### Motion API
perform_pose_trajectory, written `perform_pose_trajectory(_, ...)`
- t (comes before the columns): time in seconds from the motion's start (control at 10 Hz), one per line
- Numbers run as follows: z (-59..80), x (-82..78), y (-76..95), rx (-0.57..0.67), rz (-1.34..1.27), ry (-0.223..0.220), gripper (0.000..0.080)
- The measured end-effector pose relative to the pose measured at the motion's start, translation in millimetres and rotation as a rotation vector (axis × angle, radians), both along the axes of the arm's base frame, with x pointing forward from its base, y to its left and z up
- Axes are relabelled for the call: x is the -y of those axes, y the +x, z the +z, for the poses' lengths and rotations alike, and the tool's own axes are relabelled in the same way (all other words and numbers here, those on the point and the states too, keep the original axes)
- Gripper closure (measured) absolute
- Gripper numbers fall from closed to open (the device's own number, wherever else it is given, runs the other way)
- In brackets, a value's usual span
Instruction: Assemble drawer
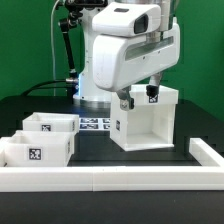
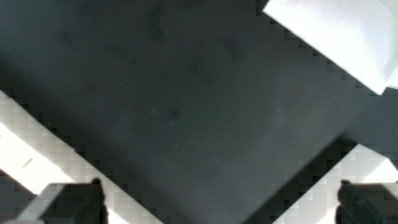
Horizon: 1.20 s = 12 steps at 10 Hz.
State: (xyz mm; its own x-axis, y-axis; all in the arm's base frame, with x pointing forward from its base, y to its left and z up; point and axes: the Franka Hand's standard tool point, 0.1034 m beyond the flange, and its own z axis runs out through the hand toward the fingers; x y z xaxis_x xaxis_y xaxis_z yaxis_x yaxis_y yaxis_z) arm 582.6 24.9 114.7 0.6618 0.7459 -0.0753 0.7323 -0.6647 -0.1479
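The drawer's tall white casing (image 1: 148, 122) stands right of centre, its open side facing the front, with tags on its walls. Two shallow white trays (image 1: 52, 125) (image 1: 36, 149) sit at the exterior view's left, each with a tag. My gripper (image 1: 139, 98) hangs over the table in front of the casing, jaws wide apart and empty. In the wrist view my gripper (image 2: 217, 208) shows two dark fingertips (image 2: 71, 205) far apart over the black table, with nothing between them. A white part (image 2: 338, 30) fills one corner; I cannot tell which part it is.
A long low white rail (image 1: 110, 179) runs along the front and turns up the exterior view's right side (image 1: 207, 155). The marker board (image 1: 94, 123) lies flat between the trays and the casing. The arm's white base stands behind.
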Motion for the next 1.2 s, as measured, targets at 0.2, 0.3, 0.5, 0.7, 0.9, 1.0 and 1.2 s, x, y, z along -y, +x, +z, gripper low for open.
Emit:
perform_pose_trajectory(0.2, -0.9, 0.7, -0.3, -0.013, -0.002, 0.001, 0.015)
perform_pose_trajectory(0.3, -0.9, 0.7, -0.3, -0.013, -0.002, 0.001, 0.015)
perform_pose_trajectory(0.5, -1.3, 0.7, -0.6, -0.014, -0.002, 0.001, 0.015)
perform_pose_trajectory(0.7, -1.0, 0.0, 0.1, 0.0, -0.029, -0.003, 0.015)
perform_pose_trajectory(0.9, 0.1, -5.9, -7.7, 0.07, -0.117, -0.006, 0.015)
perform_pose_trajectory(1.0, -1.0, -12.3, -13.3, 0.097, -0.187, -0.013, 0.015)
perform_pose_trajectory(1.2, -2.2, -15.8, -16.7, 0.094, -0.299, -0.02, 0.015)
